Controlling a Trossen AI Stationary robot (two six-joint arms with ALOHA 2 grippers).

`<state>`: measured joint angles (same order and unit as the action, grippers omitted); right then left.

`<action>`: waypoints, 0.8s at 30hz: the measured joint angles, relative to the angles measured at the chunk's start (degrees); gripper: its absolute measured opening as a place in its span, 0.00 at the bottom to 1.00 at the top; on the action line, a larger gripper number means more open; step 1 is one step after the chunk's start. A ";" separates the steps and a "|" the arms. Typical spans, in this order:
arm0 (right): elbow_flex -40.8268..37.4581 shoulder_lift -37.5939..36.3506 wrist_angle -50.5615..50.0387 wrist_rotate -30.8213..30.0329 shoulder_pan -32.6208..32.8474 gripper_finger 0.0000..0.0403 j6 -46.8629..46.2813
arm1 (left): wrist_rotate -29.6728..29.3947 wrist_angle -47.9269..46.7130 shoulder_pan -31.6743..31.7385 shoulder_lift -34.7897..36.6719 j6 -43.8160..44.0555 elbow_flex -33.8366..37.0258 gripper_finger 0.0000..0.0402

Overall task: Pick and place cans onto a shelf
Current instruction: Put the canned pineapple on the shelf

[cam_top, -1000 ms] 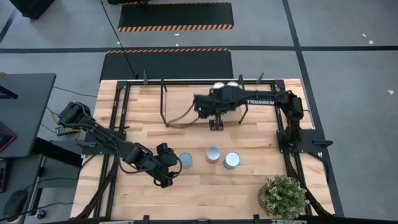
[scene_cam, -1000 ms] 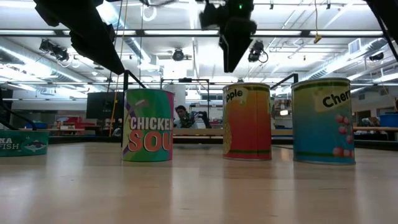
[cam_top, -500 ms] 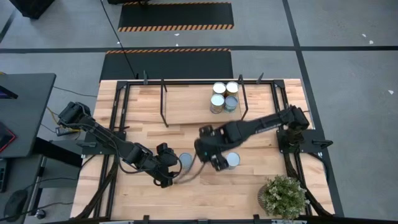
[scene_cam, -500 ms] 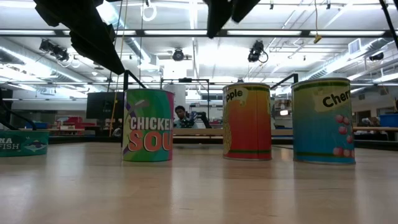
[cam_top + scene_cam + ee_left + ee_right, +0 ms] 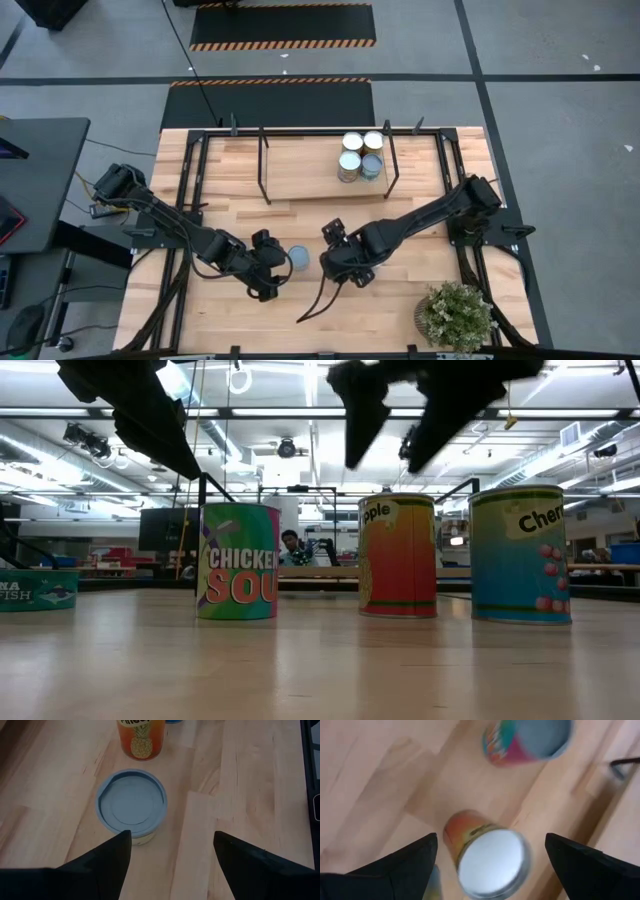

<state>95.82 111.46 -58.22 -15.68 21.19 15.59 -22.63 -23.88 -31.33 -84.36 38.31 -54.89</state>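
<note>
Cans, four of them, stand bunched at the shelf's three o'clock end from above, while the right gripper hangs spread and empty over the orange table can and the left gripper, also spread, sits at nine o'clock of the chicken soup can. At table height four cans stand upright, axes vertical, the orange can under the right arm's parted fingers. Wrist views look down on lids, blue-grey lid left, silver lid right, but only the right looks lined up for a top-down grab.

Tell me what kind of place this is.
Probably a robotics lab or workshop hall: hazard-striped floor mats beyond the table, open ceiling ducts and strip lights, and workbenches filling the room behind the cans.
</note>
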 joint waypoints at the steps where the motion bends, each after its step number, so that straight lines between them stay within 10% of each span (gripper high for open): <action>1: -0.69 0.02 -0.19 0.02 -0.04 0.94 0.01 | 0.00 0.00 0.00 0.00 0.00 0.01 0.72; 24: -5.07 0.04 1.70 4.68 -5.26 0.94 -1.57 | 0.00 0.02 -0.02 0.00 0.03 0.00 0.72</action>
<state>90.76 111.50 -56.52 -11.01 15.93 14.02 -22.63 -23.86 -31.35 -84.36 38.35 -54.89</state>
